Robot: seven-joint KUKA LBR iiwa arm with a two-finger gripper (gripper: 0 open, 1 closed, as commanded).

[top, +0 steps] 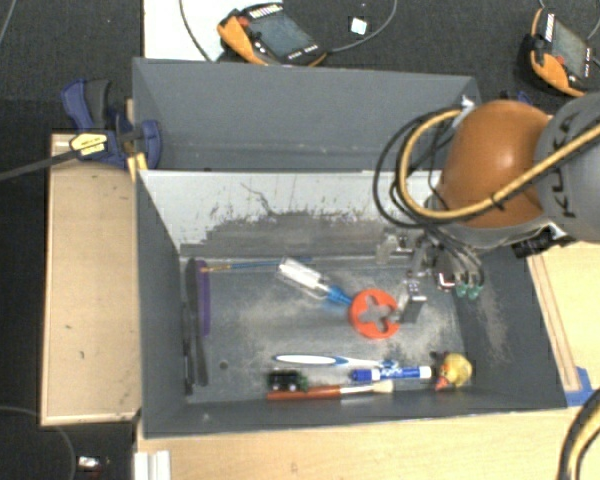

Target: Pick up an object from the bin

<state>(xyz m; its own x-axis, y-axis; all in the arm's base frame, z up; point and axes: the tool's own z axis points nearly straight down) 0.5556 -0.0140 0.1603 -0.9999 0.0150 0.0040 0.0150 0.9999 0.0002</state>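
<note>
**Orange ring beside the gripper, right of the bin's middle**

The orange ring [374, 313] lies flat on the bin floor, a little right of centre, its open middle showing grey metal. It looks like moulded plastic, so probably light, stiff and fairly smooth. It should not crush, but it could skate on the metal floor if pushed from one side. The best hold is likely across the rim, one side of the grip inside the hole and the other outside.

The gripper [411, 305] hangs at the ring's right edge, touching or nearly so. Whether it is open or closed I cannot tell from this angle, and nothing is visibly held.

Just up and left of the ring lies a clear tube with a blue tip [313, 282]. Nearer the front wall are a white stick [310, 360], a blue-and-white marker [392, 374], a small yellow toy [456, 370] and a red pencil [305, 394]. All of these lie near the ring on the bin [250, 318] floor.
</note>
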